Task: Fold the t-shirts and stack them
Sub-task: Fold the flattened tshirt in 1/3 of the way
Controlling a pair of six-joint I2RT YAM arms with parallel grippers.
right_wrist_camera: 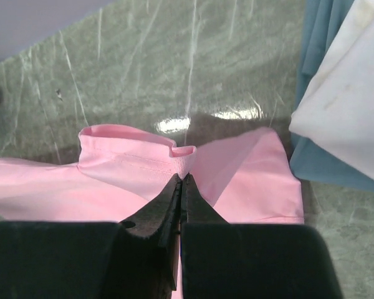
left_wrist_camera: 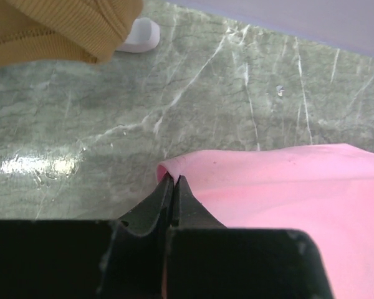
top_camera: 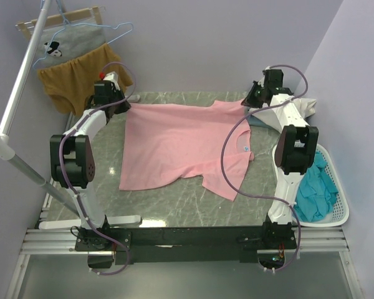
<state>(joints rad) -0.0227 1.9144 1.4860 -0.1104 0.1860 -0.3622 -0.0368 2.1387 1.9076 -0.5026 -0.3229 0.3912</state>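
A light pink t-shirt (top_camera: 174, 146) lies spread on the green marble table, collar to the right. My left gripper (top_camera: 120, 106) is shut on its far left corner (left_wrist_camera: 174, 171). My right gripper (top_camera: 248, 103) is shut on a bunched fold of the pink shirt (right_wrist_camera: 186, 161) at its far right, by the sleeve. A cream-white t-shirt (right_wrist_camera: 346, 106) lies on a grey-blue one (right_wrist_camera: 311, 159) just right of my right gripper. Teal t-shirts (top_camera: 316, 187) fill a white basket at the right.
A mustard-brown garment (top_camera: 75, 78) and a grey one (top_camera: 71, 43) hang on hangers at the back left; the mustard one also shows in the left wrist view (left_wrist_camera: 56, 28). A white rack pole (top_camera: 15, 93) slants at the left. The basket (top_camera: 338, 212) stands on the table's right end.
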